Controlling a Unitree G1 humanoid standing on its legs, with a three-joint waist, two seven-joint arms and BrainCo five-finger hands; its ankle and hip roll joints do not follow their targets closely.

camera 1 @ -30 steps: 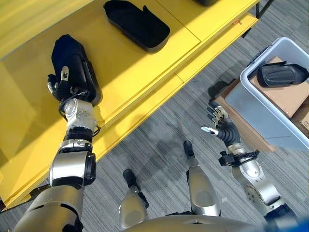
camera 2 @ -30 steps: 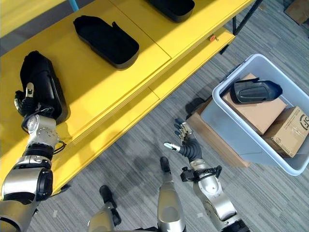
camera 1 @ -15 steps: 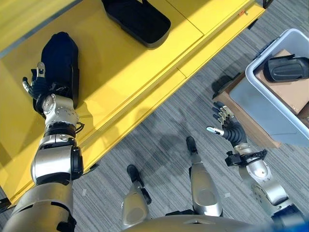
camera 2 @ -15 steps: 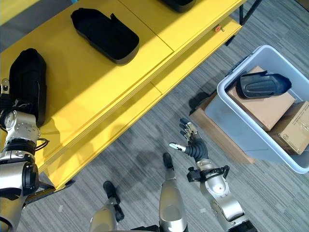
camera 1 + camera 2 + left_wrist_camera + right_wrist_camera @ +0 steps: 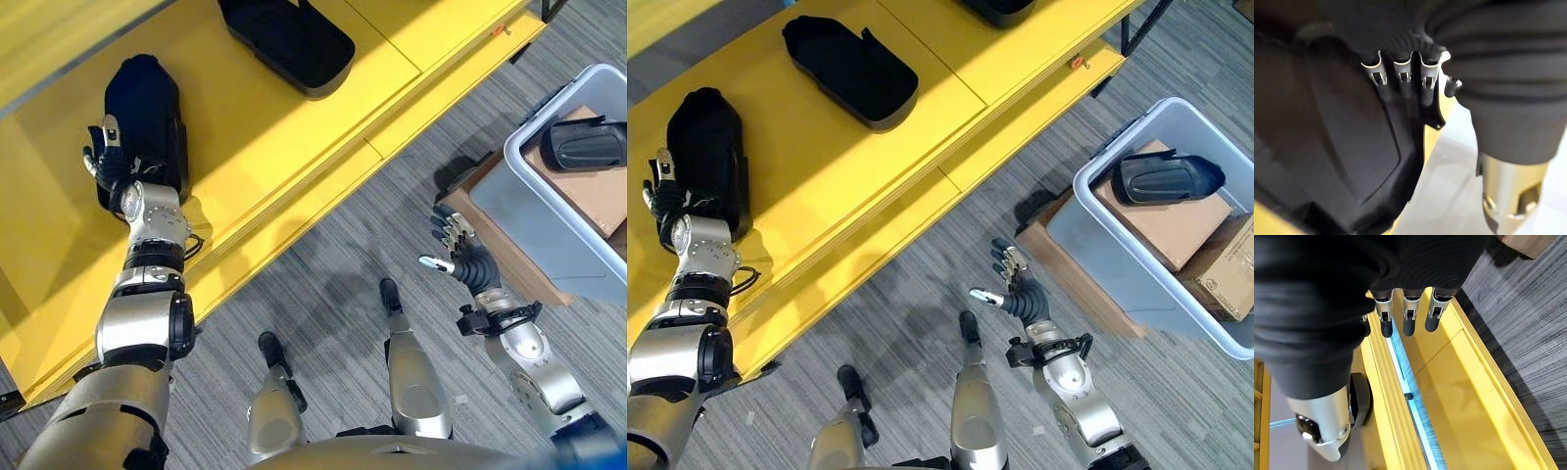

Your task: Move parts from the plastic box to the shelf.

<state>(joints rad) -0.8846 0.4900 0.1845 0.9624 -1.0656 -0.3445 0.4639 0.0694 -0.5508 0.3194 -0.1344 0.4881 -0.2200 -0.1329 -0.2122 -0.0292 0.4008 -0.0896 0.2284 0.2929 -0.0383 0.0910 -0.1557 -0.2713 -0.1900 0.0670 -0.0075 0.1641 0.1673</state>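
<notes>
**Left hand at a black part on the yellow shelf, right hand empty over the floor**

The left hand (image 5: pixel 106 162) rested against the near end of a black moulded part (image 5: pixel 145 108) that lay on the yellow shelf (image 5: pixel 294 147). In the left wrist view its fingers (image 5: pixel 1400 73) reached down over the part's dark edge, but whether they were clamped round it or merely lying on it could not be told. A second black part (image 5: pixel 289 44) lay further along the same shelf, well apart from the first.

The right hand (image 5: pixel 456 250) hung above the grey carpeted floor (image 5: pixel 323 264), fingers spread and relaxed, holding nothing. It was near the plastic box (image 5: pixel 1136 255), short of its wall. Inside the box a third black part (image 5: pixel 1166 176) sat on top of a cardboard carton (image 5: pixel 1166 220), with another carton (image 5: pixel 1229 274) beside it.
</notes>
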